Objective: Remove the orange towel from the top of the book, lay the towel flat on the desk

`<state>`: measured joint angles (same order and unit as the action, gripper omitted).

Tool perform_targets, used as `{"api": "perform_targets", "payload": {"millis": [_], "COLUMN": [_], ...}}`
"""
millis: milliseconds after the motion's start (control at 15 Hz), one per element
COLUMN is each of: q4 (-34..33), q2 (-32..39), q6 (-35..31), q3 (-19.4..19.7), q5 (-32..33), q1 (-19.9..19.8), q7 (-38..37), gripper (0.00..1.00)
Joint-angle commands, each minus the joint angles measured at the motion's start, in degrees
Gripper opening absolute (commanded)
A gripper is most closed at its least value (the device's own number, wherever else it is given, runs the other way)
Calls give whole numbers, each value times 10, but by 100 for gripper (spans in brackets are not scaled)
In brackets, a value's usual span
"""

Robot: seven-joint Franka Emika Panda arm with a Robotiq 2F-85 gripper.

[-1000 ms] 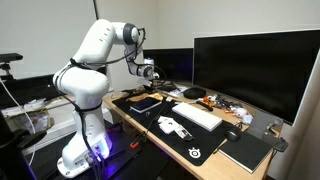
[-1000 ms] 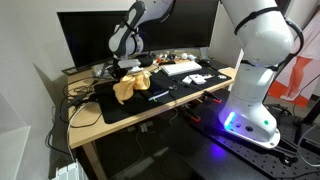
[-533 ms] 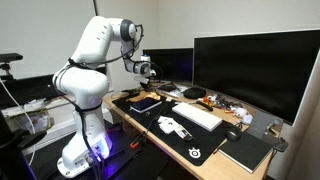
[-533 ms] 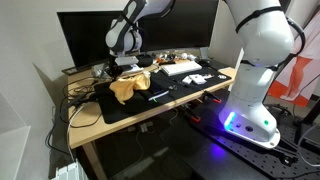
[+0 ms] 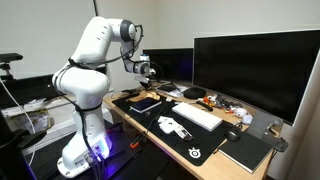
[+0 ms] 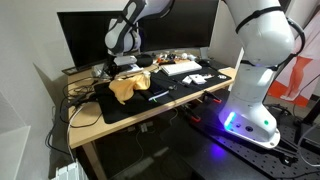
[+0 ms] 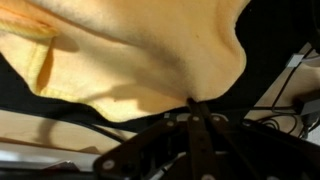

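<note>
The orange towel (image 6: 129, 86) hangs crumpled from my gripper (image 6: 125, 66), and its lower part sags onto the black desk mat (image 6: 150, 108). In the wrist view the towel (image 7: 130, 50) fills the upper half of the picture. There my gripper (image 7: 192, 103) is shut, with the towel's edge pinched at its fingertips. The black book (image 5: 147, 103) with its pale edge lies flat on the mat below and in front of my gripper (image 5: 147, 69). In this exterior view I can make out the towel.
A big monitor (image 5: 255, 70) stands along the back of the desk. A white keyboard (image 5: 198, 116), a white object with black marks (image 5: 175, 127) and a dark grey notebook (image 5: 247, 151) lie on or beside the mat. Cables (image 6: 85, 92) clutter the desk end.
Over the first half second my gripper shifted a little away from the keyboard, pulling the towel along. Since then nothing has visibly moved.
</note>
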<state>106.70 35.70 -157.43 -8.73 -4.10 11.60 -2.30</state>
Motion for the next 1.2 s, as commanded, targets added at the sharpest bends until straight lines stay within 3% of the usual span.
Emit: {"api": "perform_targets", "payload": {"millis": [0,1133], "q4": [-21,-118], "q2": [10,57], "q6": [-10,-1], "q3": [-4,3], "q5": [4,11], "q1": [0,32], "q7": [2,-11], "gripper": [0,0]}}
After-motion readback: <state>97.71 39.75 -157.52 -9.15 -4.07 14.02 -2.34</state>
